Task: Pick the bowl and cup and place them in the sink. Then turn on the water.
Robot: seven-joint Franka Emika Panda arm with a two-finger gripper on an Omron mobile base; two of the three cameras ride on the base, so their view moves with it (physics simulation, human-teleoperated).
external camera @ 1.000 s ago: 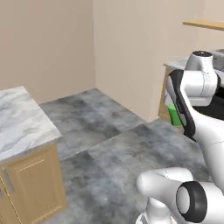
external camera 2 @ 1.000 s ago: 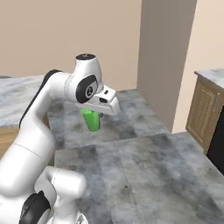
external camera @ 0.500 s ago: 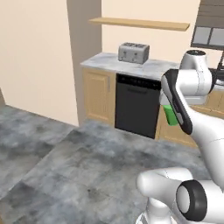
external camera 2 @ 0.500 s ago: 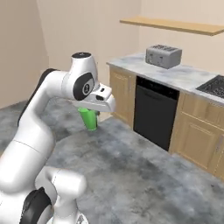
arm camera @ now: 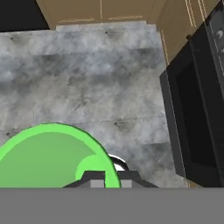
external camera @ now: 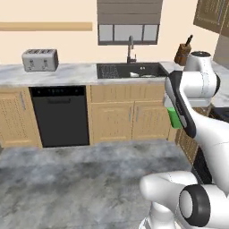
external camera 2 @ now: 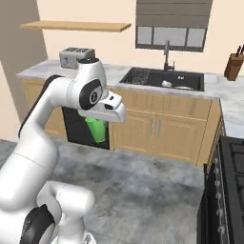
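Up ahead of my end effector [external camera 2: 97,125], the big black sink [external camera 2: 164,77] in the white marble bench [external camera: 71,74] has swung into sight as I drove round. My end effector pinches the small bright green cup [external camera 2: 96,129], ready to carry over.

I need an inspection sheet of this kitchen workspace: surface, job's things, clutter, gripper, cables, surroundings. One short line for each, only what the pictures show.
Surface: white marble counter over wooden cabinets.
Job's things: small bright green cup held over the floor; black recessed sink with dark gooseneck faucet; something pale lies in the sink, too small to tell.
Clutter: silver toaster, wooden knife block.
Gripper: gripper shut on the cup's rim.
Cables: nothing seen.
Surroundings: grey stone floor, black dishwasher, window above the sink.
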